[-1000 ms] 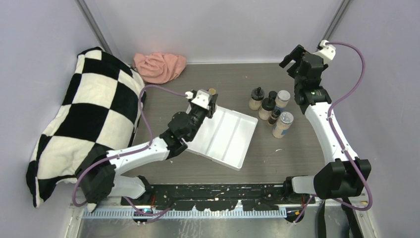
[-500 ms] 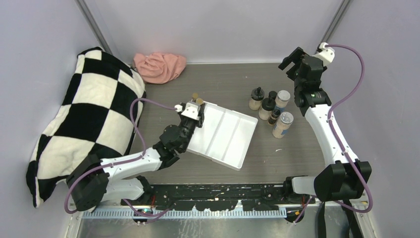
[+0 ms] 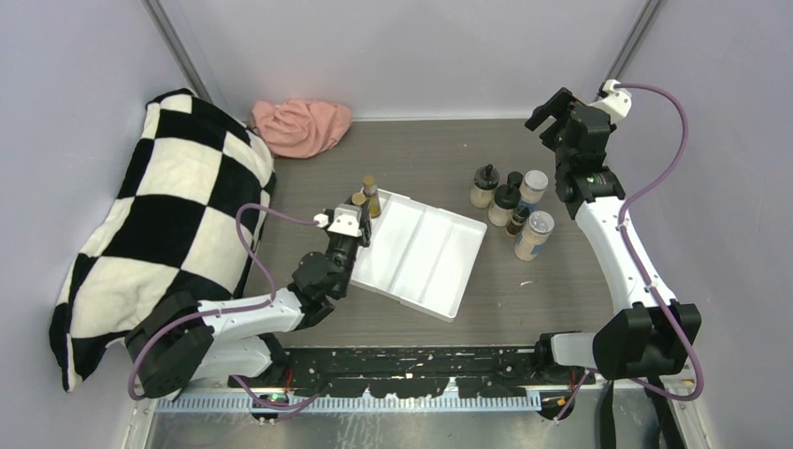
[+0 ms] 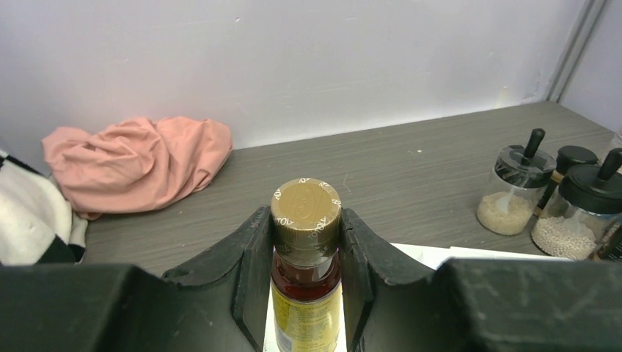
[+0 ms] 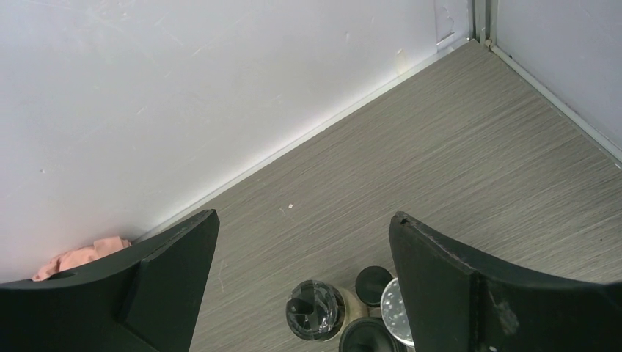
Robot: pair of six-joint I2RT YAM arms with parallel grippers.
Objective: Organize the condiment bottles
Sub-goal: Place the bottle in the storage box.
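My left gripper (image 3: 357, 217) is shut on a slim yellow bottle with a brown cap (image 4: 306, 220), holding it upright at the far left corner of the white tray (image 3: 421, 262). A second yellow bottle (image 3: 370, 185) stands just beyond it. The other condiment bottles stand in a cluster right of the tray: two black-lidded beige jars (image 3: 483, 186) (image 3: 504, 203), two tiny dark bottles (image 3: 515, 181) (image 3: 520, 221) and two clear shakers (image 3: 534, 188) (image 3: 534, 234). My right gripper (image 3: 550, 110) is open and empty, high above the cluster's far side; its view looks down on the jar lids (image 5: 315, 310).
A pink cloth (image 3: 301, 124) lies at the back left near the wall. A black-and-white checkered pillow (image 3: 159, 234) fills the left side. The tray's compartments hold nothing but the second yellow bottle. Grey walls close the back and both sides.
My left gripper has drawn back toward the near left with the yellow bottle in it. The second yellow bottle now shows standing in the tray corner. The right arm has barely moved.
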